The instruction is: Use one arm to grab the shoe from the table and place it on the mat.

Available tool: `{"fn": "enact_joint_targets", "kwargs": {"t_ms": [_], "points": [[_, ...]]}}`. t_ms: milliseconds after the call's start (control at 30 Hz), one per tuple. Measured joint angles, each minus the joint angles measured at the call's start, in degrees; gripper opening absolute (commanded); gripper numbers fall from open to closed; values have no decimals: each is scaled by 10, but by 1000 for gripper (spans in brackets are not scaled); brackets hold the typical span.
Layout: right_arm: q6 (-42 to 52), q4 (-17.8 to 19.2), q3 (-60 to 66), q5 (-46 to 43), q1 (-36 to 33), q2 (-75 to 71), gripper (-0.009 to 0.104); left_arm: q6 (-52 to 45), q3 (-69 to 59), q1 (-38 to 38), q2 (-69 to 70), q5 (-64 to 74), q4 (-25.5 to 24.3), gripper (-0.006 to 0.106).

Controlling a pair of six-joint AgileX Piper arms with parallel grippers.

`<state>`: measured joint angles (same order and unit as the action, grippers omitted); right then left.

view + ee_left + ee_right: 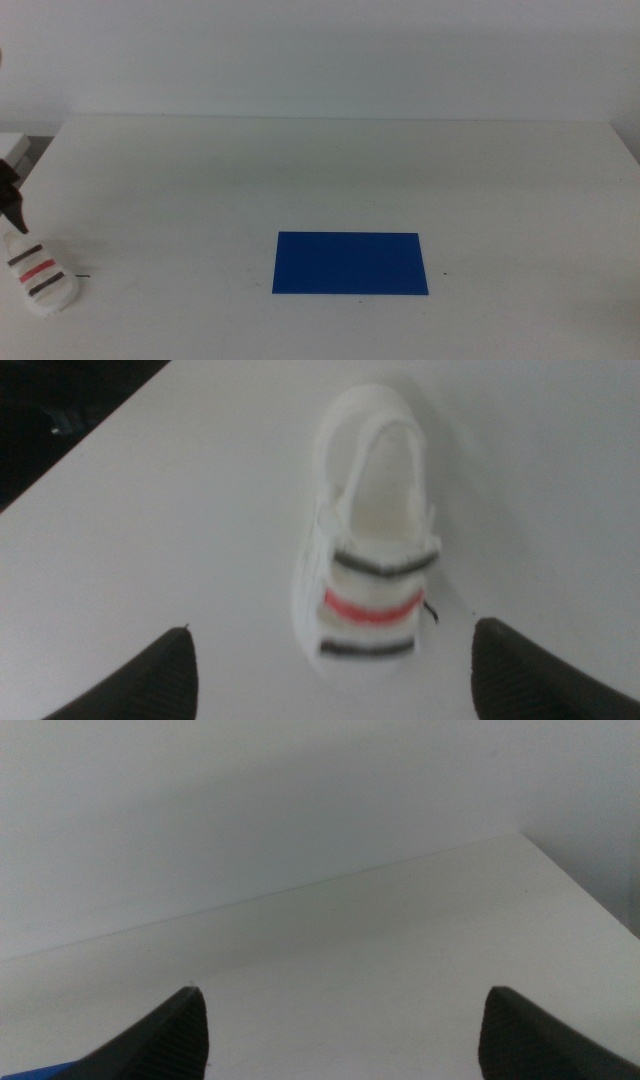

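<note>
The white shoe (40,275) with two dark grey straps and one red strap lies on the table (330,170) at the front left corner. My left gripper (14,212) comes in from the left edge and hovers just above the shoe's far end. In the left wrist view the shoe (370,550) lies between and beyond the jaws of the left gripper (332,628), which stand wide open and apart from it. The deep-blue mat (350,263) lies flat at the front centre, empty. My right gripper (342,990) is open and empty, out of the middle view.
A corner of the mat (35,1072) shows beside the right gripper's jaw. The table's left edge (90,450) runs close to the shoe, with dark floor beyond it. A pale wall stands behind the table.
</note>
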<state>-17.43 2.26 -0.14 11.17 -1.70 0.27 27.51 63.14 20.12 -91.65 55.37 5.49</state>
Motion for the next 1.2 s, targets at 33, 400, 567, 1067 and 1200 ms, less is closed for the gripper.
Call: {"fn": "enact_joint_targets", "kwargs": {"t_ms": [33,400,567,1067,1200], "points": [[0,0,0,0,0,0,79,1,6,-1,-15,-3,-1,94],[0,0,0,0,0,0,79,-5,17,-25,-115,-71,-7,94],[0,0,0,0,0,0,79,-5,17,-32,-130,-83,-10,90],[0,0,0,0,0,0,79,9,23,-38,-131,-63,-11,10],[0,0,0,0,0,0,79,9,72,-81,-131,1,-21,6]]}}
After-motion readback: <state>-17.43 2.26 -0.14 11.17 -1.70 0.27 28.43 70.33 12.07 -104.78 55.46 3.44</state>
